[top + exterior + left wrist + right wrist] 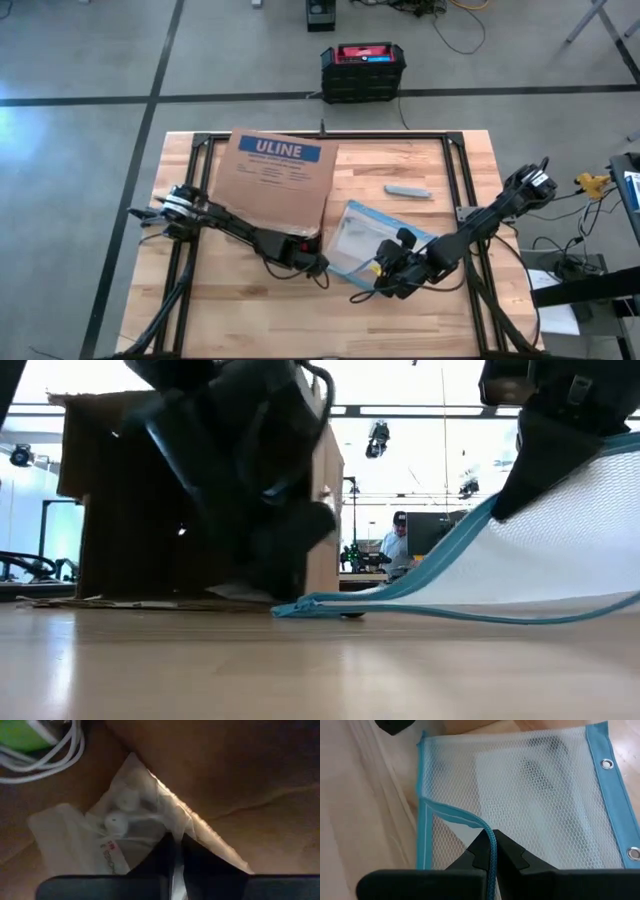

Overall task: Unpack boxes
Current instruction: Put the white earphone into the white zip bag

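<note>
Cardboard box (277,181) on its side, mouth around left gripper (175,865), closed on a clear plastic packet (122,835) inside. Right gripper (492,851) pinching mesh pouch's (530,785) blue edge.

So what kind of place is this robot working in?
Probably a robotics lab or workshop in an open industrial space. The wooden table stands on a concrete floor marked with dark lines, loose cables trail across it, and the low view shows a person at a workstation under ceiling lights.

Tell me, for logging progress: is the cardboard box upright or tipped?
Tipped: the cardboard box lies on its side, labelled face up, mouth toward the left claw inside.
</note>
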Robot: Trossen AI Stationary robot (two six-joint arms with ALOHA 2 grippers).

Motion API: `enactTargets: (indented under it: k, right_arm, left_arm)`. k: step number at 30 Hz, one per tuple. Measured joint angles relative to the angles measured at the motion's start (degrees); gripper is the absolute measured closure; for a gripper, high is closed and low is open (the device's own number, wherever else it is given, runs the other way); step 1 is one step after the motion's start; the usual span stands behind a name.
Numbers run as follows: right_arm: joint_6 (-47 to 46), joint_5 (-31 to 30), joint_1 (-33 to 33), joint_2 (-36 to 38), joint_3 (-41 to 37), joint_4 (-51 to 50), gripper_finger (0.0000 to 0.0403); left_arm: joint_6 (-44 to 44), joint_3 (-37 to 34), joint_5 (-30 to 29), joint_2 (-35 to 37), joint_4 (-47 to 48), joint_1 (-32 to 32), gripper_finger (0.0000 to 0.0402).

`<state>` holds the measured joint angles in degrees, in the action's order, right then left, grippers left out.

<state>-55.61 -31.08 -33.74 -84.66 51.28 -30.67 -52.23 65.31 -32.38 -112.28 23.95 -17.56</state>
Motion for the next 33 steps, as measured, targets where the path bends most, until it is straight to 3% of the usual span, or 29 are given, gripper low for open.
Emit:
enactTargets:
  k: [9, 17, 21, 23, 26, 30, 33]
  right_arm:
    - [1.6, -0.5, 0.2, 1.6, 0.1, -0.2, 0.0403]
    - [1.6, -0.1, 0.1, 1.4, 0.1, -0.1, 0.0403]
    - [1.7, -0.7, 0.4, 1.4, 0.1, 1.1, 0.0403]
    - [2.1, -1.6, 0.8, 1.2, 0.1, 3.1, 0.0403]
    - [4.7, -2.0, 1.4, 1.2, 0.1, 6.5, 0.0403]
    - [9.1, -2.2, 1.5, 1.3, 0.1, 10.7, 0.0403]
    - [9.8, -2.5, 1.5, 1.4, 0.6, 10.4, 0.0403]
  left_arm:
    - [1.6, 0.0, 3.6, 11.0, 8.0, -3.8, 0.04]
    - [1.1, 0.1, 16.7, 16.6, 6.6, -9.7, 0.0401]
    - [2.2, 0.1, 17.0, 16.1, -0.8, -13.9, 0.0401]
    - [4.8, 0.1, 13.1, 14.9, -6.4, -15.4, 0.0401]
    - [13.8, 0.1, 7.5, 12.2, -18.1, -16.0, 0.0401]
    - [26.4, 0.1, 7.0, 7.4, -36.5, -14.8, 0.0401]
    - [30.4, 0.2, 6.9, 5.2, -41.9, -13.2, 0.0401]
